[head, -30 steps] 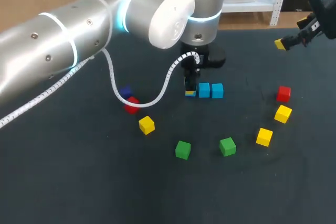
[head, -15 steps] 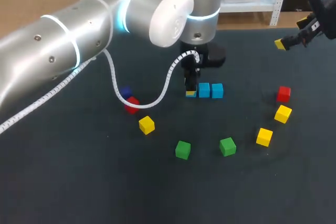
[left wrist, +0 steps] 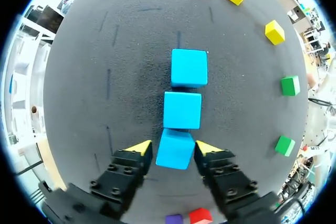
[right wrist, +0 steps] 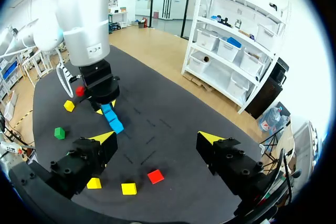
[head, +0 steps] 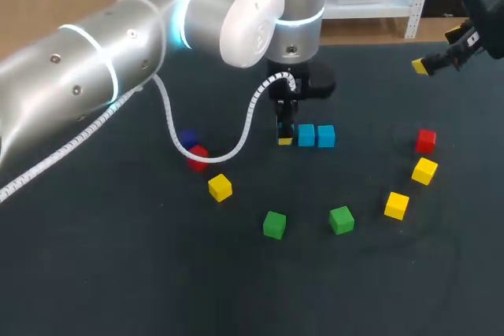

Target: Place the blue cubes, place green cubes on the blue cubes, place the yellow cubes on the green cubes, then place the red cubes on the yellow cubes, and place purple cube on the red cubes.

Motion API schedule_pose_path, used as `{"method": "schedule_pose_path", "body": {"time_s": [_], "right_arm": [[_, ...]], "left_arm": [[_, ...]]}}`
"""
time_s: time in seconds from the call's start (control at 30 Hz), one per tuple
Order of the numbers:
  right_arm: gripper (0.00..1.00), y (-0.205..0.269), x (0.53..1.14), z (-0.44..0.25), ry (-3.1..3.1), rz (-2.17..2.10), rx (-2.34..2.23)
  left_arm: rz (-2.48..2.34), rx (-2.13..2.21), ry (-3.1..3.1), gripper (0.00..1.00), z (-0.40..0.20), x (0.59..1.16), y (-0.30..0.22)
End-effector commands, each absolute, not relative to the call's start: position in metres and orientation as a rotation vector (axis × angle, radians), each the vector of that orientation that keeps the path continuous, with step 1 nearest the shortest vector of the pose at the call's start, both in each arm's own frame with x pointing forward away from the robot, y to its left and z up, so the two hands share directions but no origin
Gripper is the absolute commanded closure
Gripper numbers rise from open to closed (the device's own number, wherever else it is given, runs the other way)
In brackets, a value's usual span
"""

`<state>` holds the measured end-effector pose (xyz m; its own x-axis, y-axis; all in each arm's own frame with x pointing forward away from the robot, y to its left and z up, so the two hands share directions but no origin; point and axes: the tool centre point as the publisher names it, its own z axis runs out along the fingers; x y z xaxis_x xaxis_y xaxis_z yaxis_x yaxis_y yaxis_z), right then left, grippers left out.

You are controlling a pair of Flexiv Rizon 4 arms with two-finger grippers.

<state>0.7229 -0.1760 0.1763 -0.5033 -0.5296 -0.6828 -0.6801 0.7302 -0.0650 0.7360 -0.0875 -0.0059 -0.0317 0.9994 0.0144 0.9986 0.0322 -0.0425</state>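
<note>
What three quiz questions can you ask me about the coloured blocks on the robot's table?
1. Pick one: how many blue cubes lie in one row? A two, B three, C five.
2. True or false: a green block already sits on top of a blue one.
3. Short answer: what colour is the block right beside the purple cube?

Key
1. B, three.
2. False. Both green cubes lie on the table, apart from the blue row.
3. Red: the red cube sits against the purple one.
</note>
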Motion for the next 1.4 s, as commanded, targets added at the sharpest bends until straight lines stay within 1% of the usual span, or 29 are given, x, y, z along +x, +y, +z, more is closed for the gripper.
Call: {"method": "schedule_pose_path", "body": {"time_s": [0.03,0.2,0.23,0.27,0.3,0.33,0.37,0.4,0.43,0.5,0.53,0.57,0.67,0.77,0.83,0.93,0.97,1.0,1.03,1.07,1.13,1.27,1.3,1.37,1.4], "right_arm": [[0.0,-0.1762,0.7232,0.1766,2.226,0.277,-0.91],[0.0,-0.1762,0.7232,0.1766,2.226,0.277,-0.91],[0.0,-0.1762,0.7232,0.1766,2.226,0.277,-0.91],[0.0,-0.1762,0.7232,0.1766,2.226,0.277,-0.91],[0.0,-0.1762,0.7232,0.1766,2.226,0.277,-0.91],[0.0,-0.1762,0.7232,0.1766,2.226,0.277,-0.91],[0.0,-0.1762,0.7232,0.1766,2.226,0.277,-0.91],[0.0,-0.1762,0.7232,0.1766,2.226,0.277,-0.91],[0.0,-0.1762,0.7232,0.1766,2.226,0.277,-0.91],[0.0,-0.1762,0.7232,0.1766,2.226,0.277,-0.91],[0.0,-0.1762,0.7232,0.1766,2.226,0.277,-0.91],[0.0,-0.1762,0.7232,0.1766,2.226,0.277,-0.91],[0.0,-0.1762,0.7232,0.1766,2.226,0.277,-0.91],[0.0,-0.1762,0.7232,0.1766,2.226,0.277,-0.91],[0.0,-0.1762,0.7232,0.1766,2.226,0.277,-0.91],[0.0,-0.1762,0.7232,0.1766,2.226,0.277,-0.91],[0.0,-0.1762,0.7232,0.1766,2.226,0.277,-0.91],[0.0,-0.1762,0.7232,0.1766,2.226,0.277,-0.91],[0.0,-0.1762,0.7232,0.1766,2.226,0.277,-0.91],[0.0,-0.1762,0.7232,0.1766,2.226,0.277,-0.91],[0.0,-0.1762,0.7232,0.1766,2.226,0.277,-0.91],[0.0,-0.1762,0.7232,0.1766,2.226,0.277,-0.91],[0.0,-0.1762,0.7232,0.1766,2.226,0.277,-0.91],[0.0,-0.1762,0.7232,0.1766,2.226,0.277,-0.91],[0.0,-0.1762,0.7232,0.1766,2.226,0.277,-0.91]], "left_arm": [[0.043,-2.153,-2.22,0.0,-0.0055,0.7404,-0.0878],[0.056,-2.141,-2.236,0.0,-0.0045,0.7405,-0.0873],[0.057,-2.138,-2.241,0.02,-0.0045,0.7406,-0.0874],[0.058,-2.135,-2.244,0.13,-0.0044,0.7408,-0.0875],[0.061,-2.134,-2.248,0.27,-0.0042,0.7408,-0.0879],[0.065,-2.136,-2.249,0.5,-0.0037,0.7404,-0.0884],[0.068,-2.137,-2.25,0.55,-0.0033,0.7398,-0.0889],[0.069,-2.138,-2.25,0.62,-0.0031,0.7395,-0.0893],[0.07,-2.139,-2.25,0.66,-0.003,0.7391,-0.0896],[0.071,-2.142,-2.25,0.86,-0.003,0.7386,-0.0899],[0.071,-2.147,-2.244,0.92,-0.0031,0.7381,-0.09],[0.072,-2.149,-2.241,0.93,-0.0031,0.7376,-0.0899],[0.072,-2.152,-2.236,0.91,-0.0032,0.7364,-0.0896],[0.074,-2.152,-2.233,0.93,-0.0033,0.7362,-0.0895],[0.073,-2.149,-2.235,1.0,-0.0033,0.7362,-0.0893],[0.076,-2.15,-2.236,1.0,-0.0027,0.7357,-0.0889],[0.076,-2.152,-2.235,0.98,-0.0024,0.7357,-0.0888],[0.076,-2.153,-2.233,0.8,-0.0021,0.7356,-0.0886],[0.077,-2.154,-2.231,0.76,-0.0019,0.7355,-0.0884],[0.077,-2.154,-2.232,0.75,-0.0018,0.7355,-0.0884],[0.075,-2.154,-2.231,0.64,-0.0015,0.7357,-0.0881],[0.077,-2.154,-2.233,0.62,-0.0005,0.7356,-0.0877],[0.078,-2.154,-2.233,0.6,-0.0002,0.7355,-0.0877],[0.08,-2.155,-2.232,0.61,0.0001,0.735,-0.0878],[0.08,-2.155,-2.232,0.64,0.0001,0.7346,-0.088]]}}
